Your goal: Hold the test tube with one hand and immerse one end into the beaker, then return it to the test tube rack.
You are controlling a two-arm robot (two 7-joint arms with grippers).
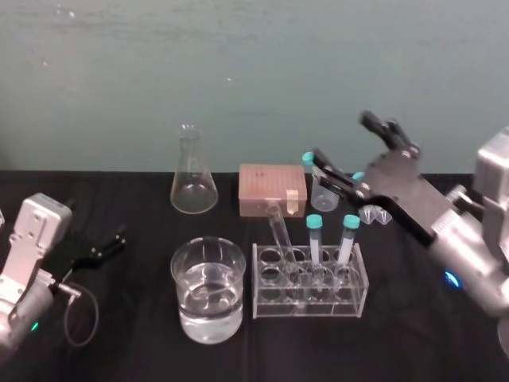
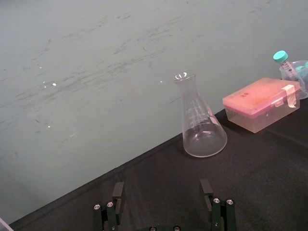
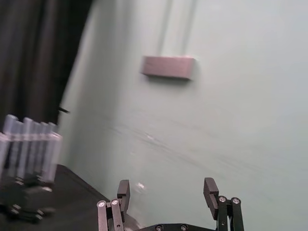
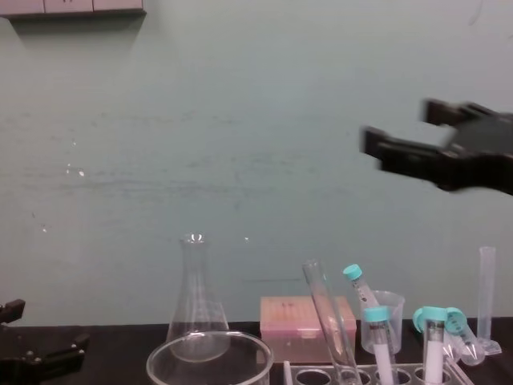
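Wide clear glass beaker (image 1: pixel 208 290) with liquid nearest, pale translucent plastic test tube rack (image 1: pixel 308 280) just beside, long clear glass test tube (image 1: pixel 280 231) leaning in its left end, black two-fingered right gripper (image 1: pixel 350 151) high beyond, fingers apart, empty, left gripper (image 1: pixel 115 241) parked low at left, fingers apart.

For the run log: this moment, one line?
right hand open, aloft | test tube leaning in test tube rack | left hand parked, open

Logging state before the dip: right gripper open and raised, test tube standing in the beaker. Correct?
No. The test tube leans in the test tube rack, not in the beaker; the head view shows it. The right gripper is open and raised, as you say. The left gripper sits parked at the table's left.
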